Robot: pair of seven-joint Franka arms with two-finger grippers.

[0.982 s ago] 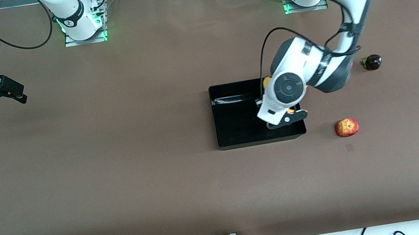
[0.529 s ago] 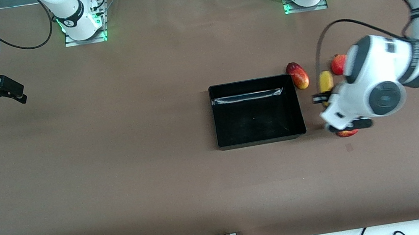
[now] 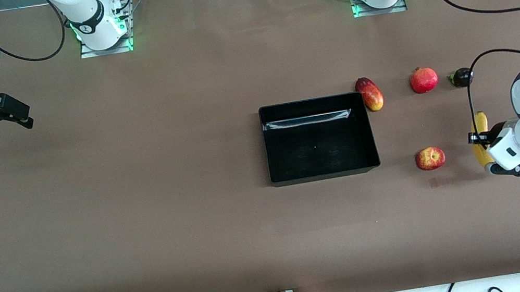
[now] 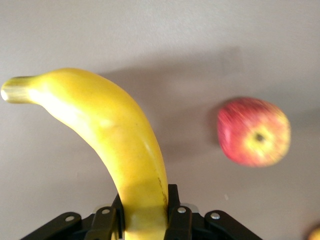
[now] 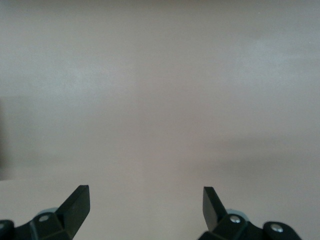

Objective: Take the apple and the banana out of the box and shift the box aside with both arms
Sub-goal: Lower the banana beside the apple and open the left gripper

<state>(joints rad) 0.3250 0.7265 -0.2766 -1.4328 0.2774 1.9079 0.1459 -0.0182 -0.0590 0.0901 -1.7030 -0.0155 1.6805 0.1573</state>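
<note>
Left gripper [image 3: 487, 150], clamped on the lower end of a long curved yellow banana [image 4: 112, 145], holds it in the air over bare worktop [image 3: 140, 187] at the left arm's end. Round red apple [image 3: 430, 158] with yellow patches lies on the worktop between banana and glossy black box [image 3: 268, 150], which holds nothing. Right gripper [image 5: 145, 205] waits, jaws wide apart and holding nothing, over the right arm's end.

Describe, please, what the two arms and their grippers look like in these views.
Both arms are glossy white with grey-black joint caps and loose black cables; their bases glow green. The left gripper is black with screw-fastened fingers. The right gripper is black too, below a silvery ribbed wrist, with wedge-shaped fingertips.
</note>
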